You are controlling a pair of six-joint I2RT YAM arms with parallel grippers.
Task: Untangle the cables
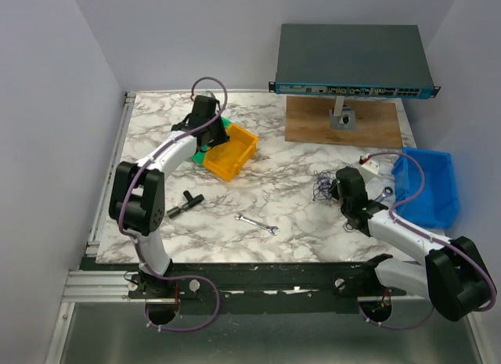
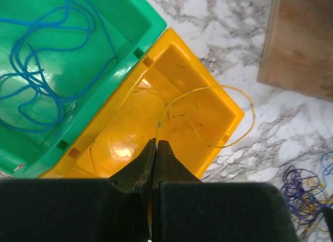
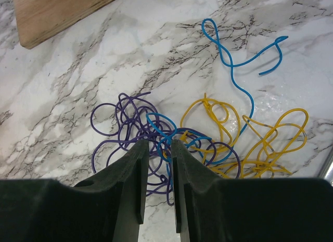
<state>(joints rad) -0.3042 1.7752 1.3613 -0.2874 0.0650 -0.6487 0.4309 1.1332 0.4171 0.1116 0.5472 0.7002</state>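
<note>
The cables [image 3: 171,138] lie as a small tangle of thin purple [image 3: 112,128], blue [image 3: 235,75] and yellow [image 3: 221,117] wires on the marble table, right of centre [image 1: 321,185]. My right gripper [image 3: 157,144] hangs just over the tangle, open a little, with loops on the table showing in the gap between its fingers. My left gripper [image 2: 156,144] is shut on one thin yellow wire [image 2: 229,87], which loops out over the yellow bin [image 2: 125,122] and past its rim. In the green bin [image 2: 135,23] beside it lies a loose blue wire [image 2: 31,80].
A blue bin [image 1: 429,184] stands at the right edge. A wooden board [image 1: 344,123] with a grey network switch [image 1: 352,63] above it is at the back. A small wrench [image 1: 257,223] and a black T-shaped piece [image 1: 184,201] lie near the front.
</note>
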